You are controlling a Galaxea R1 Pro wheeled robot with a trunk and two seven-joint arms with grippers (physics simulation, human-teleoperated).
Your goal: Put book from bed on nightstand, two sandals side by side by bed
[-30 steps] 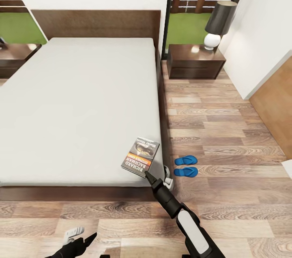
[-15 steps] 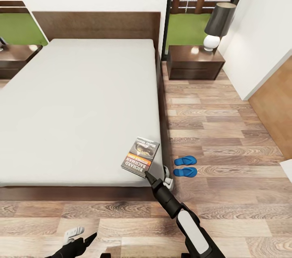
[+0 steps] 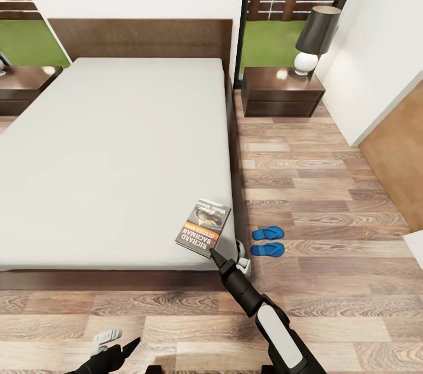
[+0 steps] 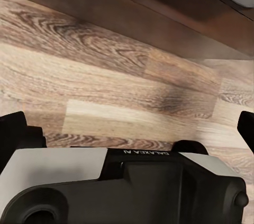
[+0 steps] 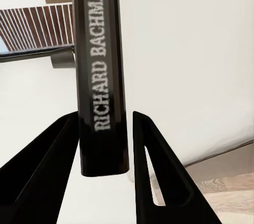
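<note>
The right tool (image 3: 212, 253) has its two dark fingers (image 5: 153, 166) clamped on the spine end of the book (image 3: 204, 225), one finger on each side of the white "Richard Bachman" lettering. From where I stand the book looks tilted up off the near right corner of the bed (image 3: 117, 150), its cover facing up, directly ahead of the tool and touching it. Just to the right of that tool, down on the wooden floor (image 3: 329, 197), the two sandals (image 3: 268, 241) lie side by side, close to each other and next to the bed frame. Well beyond the tool, past the sandals and against the far wall, stands a nightstand (image 3: 283, 90) carrying a lamp (image 3: 315, 37) with a dark shade and a white base. A second nightstand (image 3: 26, 87) sits at the far left of the headboard. The left tool (image 3: 114, 346) hangs low over the floor, well apart from the book and from the other tool; I cannot tell whether its fingers are apart or together.
</note>
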